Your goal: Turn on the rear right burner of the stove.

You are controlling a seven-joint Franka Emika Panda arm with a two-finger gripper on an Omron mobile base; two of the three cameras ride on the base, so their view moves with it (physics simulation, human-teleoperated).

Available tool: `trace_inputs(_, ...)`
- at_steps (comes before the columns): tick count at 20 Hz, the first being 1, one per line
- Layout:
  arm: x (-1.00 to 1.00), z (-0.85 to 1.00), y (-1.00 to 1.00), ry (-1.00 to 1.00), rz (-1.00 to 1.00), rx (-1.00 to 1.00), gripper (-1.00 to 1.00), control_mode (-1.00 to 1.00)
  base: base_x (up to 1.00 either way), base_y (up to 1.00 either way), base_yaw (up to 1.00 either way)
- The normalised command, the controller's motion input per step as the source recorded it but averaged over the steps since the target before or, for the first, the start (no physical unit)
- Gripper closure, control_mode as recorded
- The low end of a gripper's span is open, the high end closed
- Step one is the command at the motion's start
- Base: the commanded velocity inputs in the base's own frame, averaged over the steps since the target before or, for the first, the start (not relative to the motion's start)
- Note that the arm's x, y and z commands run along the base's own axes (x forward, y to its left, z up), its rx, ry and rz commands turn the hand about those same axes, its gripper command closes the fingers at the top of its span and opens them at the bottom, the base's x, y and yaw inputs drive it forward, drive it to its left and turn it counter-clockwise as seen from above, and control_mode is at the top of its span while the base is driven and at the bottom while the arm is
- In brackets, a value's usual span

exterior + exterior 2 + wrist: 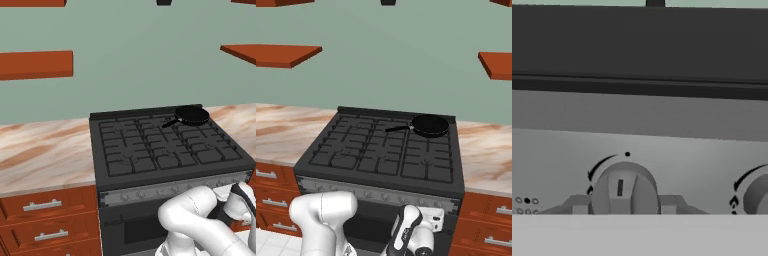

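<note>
The stove [150, 150] [381, 150] is a dark gas range with black grates and a silver knob strip [160, 190] [368, 193]. A black frying pan [192, 115] [430, 125] rests on the rear right burner section [201, 131] [428, 141], hiding the burner itself. My gripper [234, 193] [433, 216] [624, 206] is pressed up to the right end of the strip. In the hand view a round knob [624, 190] sits between my fingertips [577, 205], which touch both its sides. Its marker points straight up at a black dot.
A second knob [756, 196] lies just right of the held one. Marble counters [45, 152] [486, 155] flank the stove above wooden drawers [47, 205]. Wooden shelves [35, 64] [496, 64] hang on the green wall.
</note>
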Motion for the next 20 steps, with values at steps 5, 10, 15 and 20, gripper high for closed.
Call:
trace_inputs(5, 0.16, -0.01, 0.00, -0.03, 0.09, -0.44, 1.00, -1.00, 0.00, 0.00, 0.00)
trace_inputs(10, 0.05, 0.00, 0.00, 0.00, 0.06, -0.48, 1.00, -1.00, 0.00, 0.00, 0.00)
trace_inputs(15, 0.20, -0.02, 0.00, 0.03, 0.11, -0.58, 1.00, -1.00, 0.00, 0.00, 0.00)
trace_inputs(20, 0.29, -0.06, 0.00, 0.13, 0.17, -0.67, 1.00, -1.00, 0.00, 0.00, 0.00)
